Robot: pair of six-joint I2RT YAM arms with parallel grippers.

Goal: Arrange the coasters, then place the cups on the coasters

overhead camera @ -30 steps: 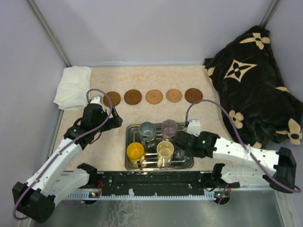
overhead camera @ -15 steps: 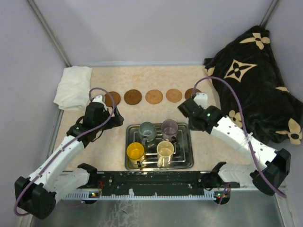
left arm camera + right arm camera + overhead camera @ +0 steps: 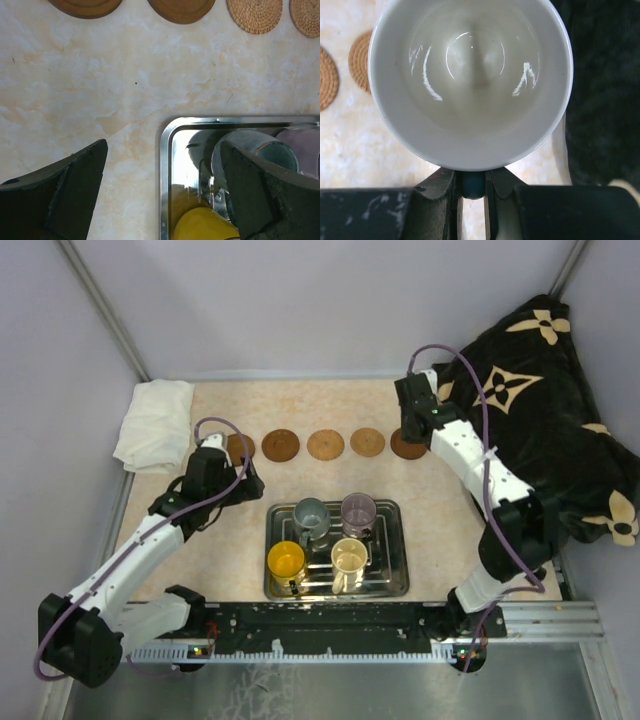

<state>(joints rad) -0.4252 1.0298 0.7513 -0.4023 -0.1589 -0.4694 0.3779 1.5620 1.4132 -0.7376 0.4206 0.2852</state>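
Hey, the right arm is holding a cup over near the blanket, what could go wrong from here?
The right jaws pinch the cup only by its handle, so it might swing or slip when lowered. The rightmost coaster sits close to the dark blanket and partly under the arm, so the cup may land off-centre.

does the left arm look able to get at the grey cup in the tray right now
Probably yes. The left gripper is open right by the far left corner of the tray, where the grey cup stands, with nothing between them. The orange-yellow cup close beside it may leave little room.
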